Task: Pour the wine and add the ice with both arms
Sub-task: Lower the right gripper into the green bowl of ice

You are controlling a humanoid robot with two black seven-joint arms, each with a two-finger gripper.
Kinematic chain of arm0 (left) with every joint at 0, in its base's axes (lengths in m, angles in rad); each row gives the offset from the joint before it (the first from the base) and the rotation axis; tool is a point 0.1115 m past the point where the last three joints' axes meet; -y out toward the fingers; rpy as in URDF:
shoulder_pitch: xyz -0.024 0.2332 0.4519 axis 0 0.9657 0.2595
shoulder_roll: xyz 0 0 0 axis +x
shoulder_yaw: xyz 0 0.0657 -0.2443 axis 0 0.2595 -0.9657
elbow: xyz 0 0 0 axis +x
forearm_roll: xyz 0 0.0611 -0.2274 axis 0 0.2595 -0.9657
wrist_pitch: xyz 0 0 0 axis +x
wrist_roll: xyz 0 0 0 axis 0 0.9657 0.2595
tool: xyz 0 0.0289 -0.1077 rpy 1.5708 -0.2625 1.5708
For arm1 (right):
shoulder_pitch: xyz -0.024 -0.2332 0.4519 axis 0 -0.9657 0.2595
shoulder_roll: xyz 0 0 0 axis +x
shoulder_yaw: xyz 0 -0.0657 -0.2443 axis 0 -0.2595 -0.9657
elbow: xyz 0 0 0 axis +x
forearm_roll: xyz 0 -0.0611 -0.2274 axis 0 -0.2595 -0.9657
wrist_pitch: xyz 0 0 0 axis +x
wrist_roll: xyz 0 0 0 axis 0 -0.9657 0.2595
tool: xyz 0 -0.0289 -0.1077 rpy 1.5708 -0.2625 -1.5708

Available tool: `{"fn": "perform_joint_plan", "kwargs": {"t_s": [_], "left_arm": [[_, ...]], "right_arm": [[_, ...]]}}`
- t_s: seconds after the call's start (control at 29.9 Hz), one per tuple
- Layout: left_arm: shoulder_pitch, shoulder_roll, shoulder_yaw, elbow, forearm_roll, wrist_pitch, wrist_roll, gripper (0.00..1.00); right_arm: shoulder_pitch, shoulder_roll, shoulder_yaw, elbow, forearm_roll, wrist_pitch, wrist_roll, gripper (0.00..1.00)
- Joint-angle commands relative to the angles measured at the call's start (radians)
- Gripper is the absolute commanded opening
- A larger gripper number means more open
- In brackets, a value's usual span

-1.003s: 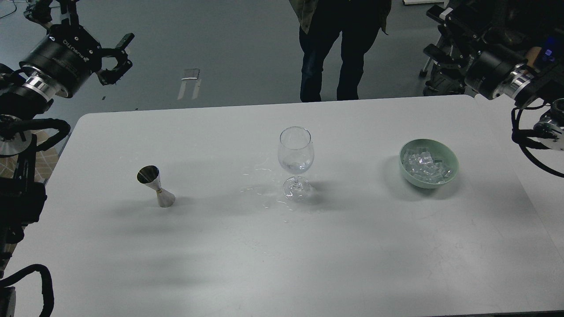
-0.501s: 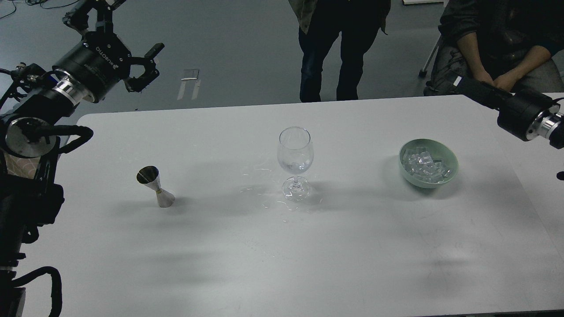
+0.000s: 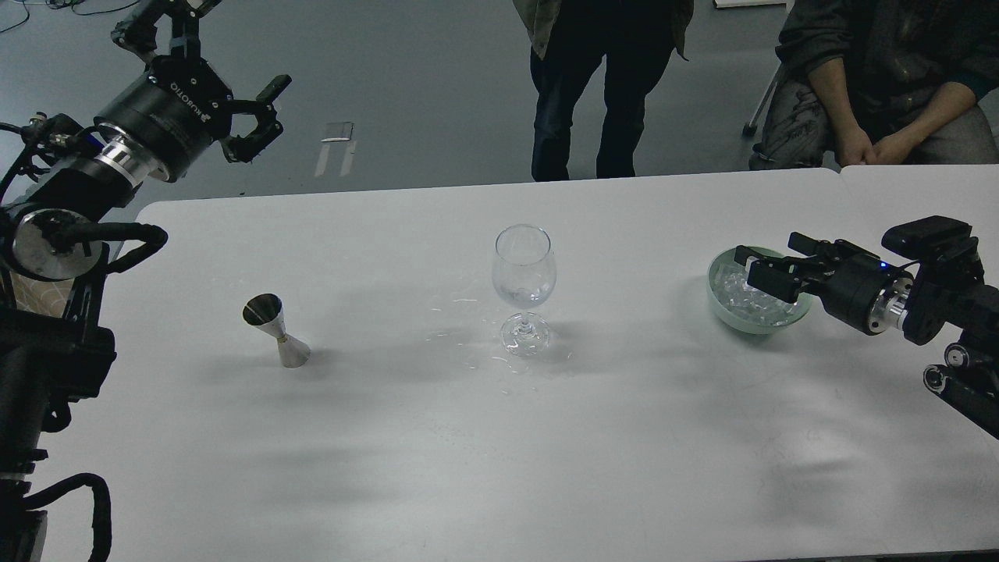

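1. The ice (image 3: 748, 300) lies heaped in the green bowl (image 3: 722, 308) on the tabletop (image 3: 499, 437), directly under the right claw (image 3: 759, 267).
2. Right claw: fingers spread, holding nothing visible.
3. Left claw (image 3: 256, 117): spread, empty, raised beyond the tabletop's far-left corner.
4. The wine (image 3: 523, 295) glass looks empty.

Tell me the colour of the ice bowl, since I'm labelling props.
Pale green bowl, holding clear ice cubes; seen in the head view.
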Motion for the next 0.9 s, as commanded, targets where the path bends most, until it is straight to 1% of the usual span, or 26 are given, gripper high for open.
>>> {"fn": "perform_joint_plan", "kwargs": {"t_s": [0.0,0.1,0.23,0.33,0.4,0.43,0.47,0.53,0.6,0.64,0.67,0.87], "left_arm": [[0.000,-0.013,0.000,0.000,0.000,0.001,0.000,0.98],[0.000,-0.017,0.000,-0.002,0.000,0.001,0.000,0.98],[0.002,-0.019,0.000,-0.002,0.000,0.000,0.000,0.98],[0.002,-0.020,0.000,-0.002,0.000,0.000,0.000,0.98],[0.002,-0.020,0.000,-0.002,0.000,0.000,0.000,0.98],[0.000,-0.020,0.000,-0.002,0.000,-0.002,0.000,0.98],[0.002,-0.020,0.000,-0.002,0.000,-0.002,0.000,0.98],[0.002,-0.020,0.000,-0.002,0.000,-0.002,0.000,0.98],[0.002,-0.020,0.000,-0.002,0.000,-0.002,-0.002,0.98],[0.002,-0.019,0.000,-0.002,0.000,-0.002,-0.002,0.98],[0.002,-0.020,0.000,-0.002,0.000,-0.004,-0.002,0.98],[0.002,-0.019,0.000,-0.002,0.000,-0.007,-0.002,0.98]], "right_arm": [[0.022,0.004,-0.062,-0.023,-0.002,0.002,0.000,1.00],[0.037,0.016,-0.090,-0.049,-0.002,0.002,0.000,1.00],[0.045,0.022,-0.104,-0.067,-0.002,0.002,0.000,0.97],[0.045,0.022,-0.105,-0.069,-0.002,0.002,0.000,0.90],[0.045,0.022,-0.105,-0.069,-0.002,0.002,0.000,0.82],[0.045,0.022,-0.105,-0.069,-0.002,0.002,0.000,0.73],[0.045,0.022,-0.107,-0.069,-0.002,0.002,0.000,0.67],[0.045,0.022,-0.107,-0.069,-0.005,0.002,0.000,0.62],[0.045,0.022,-0.108,-0.069,-0.012,0.002,0.000,0.60],[0.045,0.022,-0.107,-0.069,-0.025,0.002,0.000,0.55],[0.045,0.022,-0.107,-0.069,-0.038,0.004,0.000,0.48],[0.045,0.030,-0.108,-0.083,-0.048,0.004,-0.002,0.48]]}}
